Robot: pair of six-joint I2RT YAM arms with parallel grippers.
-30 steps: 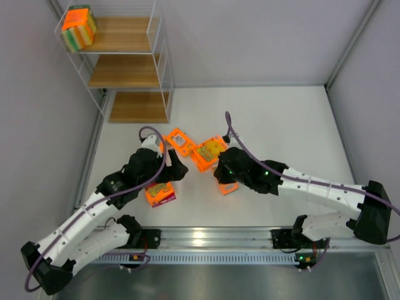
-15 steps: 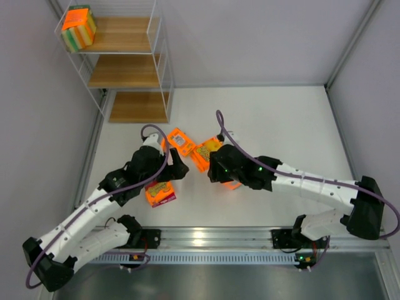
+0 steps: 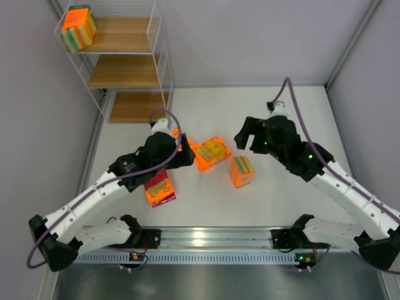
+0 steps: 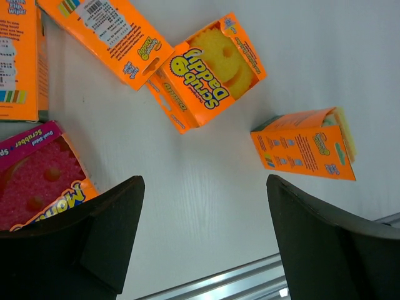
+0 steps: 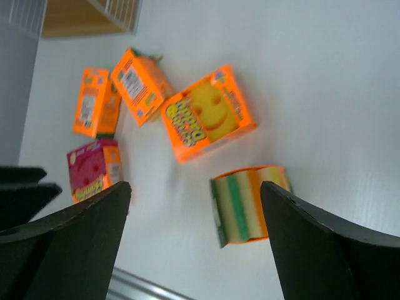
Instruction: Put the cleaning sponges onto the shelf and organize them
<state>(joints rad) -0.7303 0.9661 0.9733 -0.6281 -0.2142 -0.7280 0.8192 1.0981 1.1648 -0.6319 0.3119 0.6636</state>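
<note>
At the far left we see the shelf standing against the grey wall, with one striped-sided pack at the left end of its top board. Next comes our left gripper, well above the table, jaws spread wide with nothing between them. In its wrist view a pink-faced pack lies right at the left finger and is partly hidden behind it. A barcode-backed pack and an edge-cut orange pack lie ahead and to the left of the gap. The smiley-faced pack lies ahead of the open jaws, apart from both fingers. Further right, the green-and-yellow pack stands upright just beyond the left gripper's right finger. Our right gripper is lifted off the table to the right of the packs, touching none of them. Its jaws are also wide and hold nothing; through its wrist camera the green-and-yellow pack shows on the table between the two fingers. All these loose packs rest on a plain white table. A metal rail runs along its near edge, and grey walls enclose the other sides.
</note>
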